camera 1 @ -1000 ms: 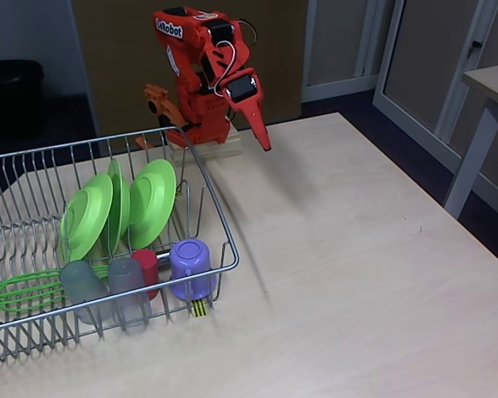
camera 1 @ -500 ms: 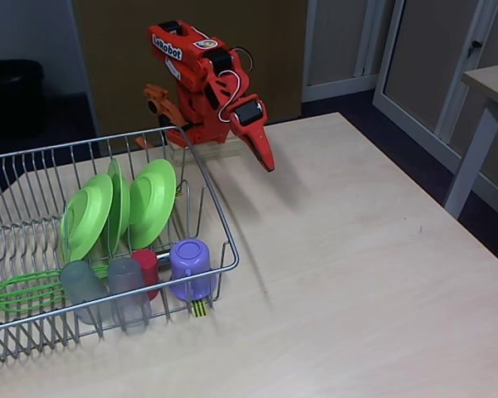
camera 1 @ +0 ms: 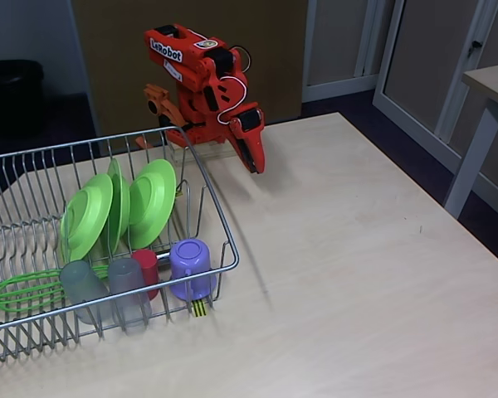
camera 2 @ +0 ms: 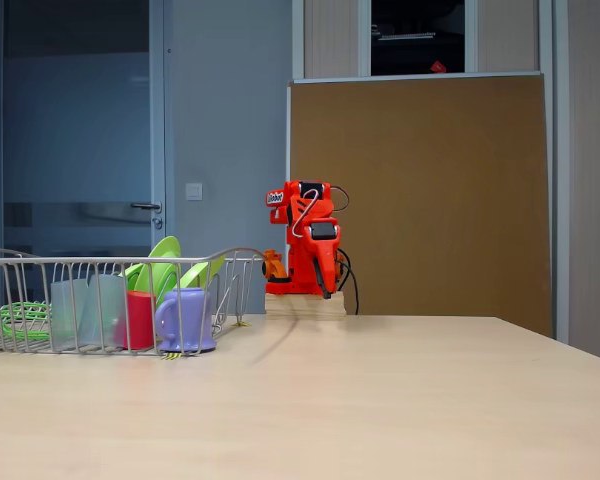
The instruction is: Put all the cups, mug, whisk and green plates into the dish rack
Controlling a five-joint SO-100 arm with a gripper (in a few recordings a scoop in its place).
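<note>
The dish rack [camera 1: 224, 249] sits at the lower left of a fixed view on the table [camera 1: 357, 274] and holds everything: three green plates [camera 1: 120, 207] upright among its prongs, the whisk [camera 1: 21, 292] lying at its left end, and along its front edge two grey cups [camera 1: 108, 290], a red cup [camera 1: 148, 267] and the purple mug [camera 1: 190, 267]. The orange arm's gripper [camera 1: 253, 162] hangs folded at upper centre, jaws pressed together, holding nothing.

Orange arm [camera 1: 203, 87] (white cable, black motors).
</note>
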